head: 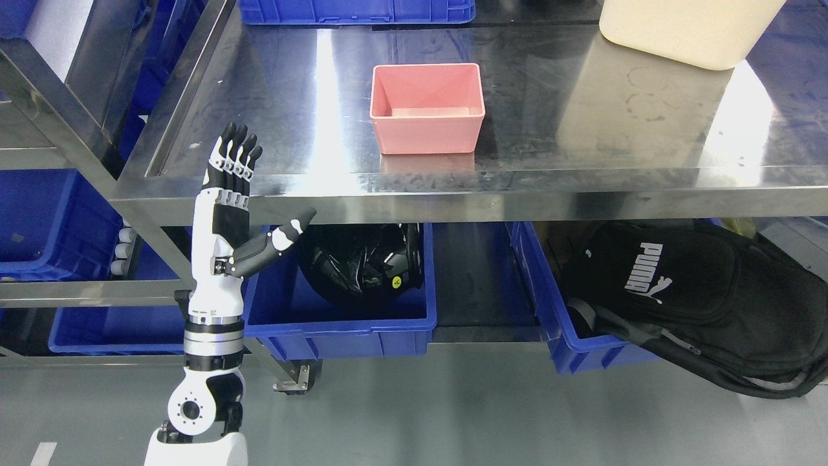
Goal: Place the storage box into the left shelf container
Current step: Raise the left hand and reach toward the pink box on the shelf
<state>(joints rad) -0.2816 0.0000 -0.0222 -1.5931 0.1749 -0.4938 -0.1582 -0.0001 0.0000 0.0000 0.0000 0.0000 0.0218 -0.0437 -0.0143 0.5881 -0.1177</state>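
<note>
- Rising from the lower left of the frame, the left robot hand (234,213) stands upright in front of the bench edge, its four fingers (235,157) straight and close together, thumb stuck out to the right, holding nothing.
- Its fingertips overlap the front left edge of the steel bench (582,116); the thumb tip points up and right toward the bench's front edge, with a blue bin (336,323) on the level below.
- That bin holds a black helmet (362,262).
- The pink storage box (427,107), open and empty, sits on the bench in the upper middle of the frame, well apart from the robot hand.
- At the far left, shelf rails carry blue shelf containers (32,220).
- A second blue bin at the lower right holds a black Puma backpack (679,291).
- A cream container (686,29) stands at the upper right of the bench.
</note>
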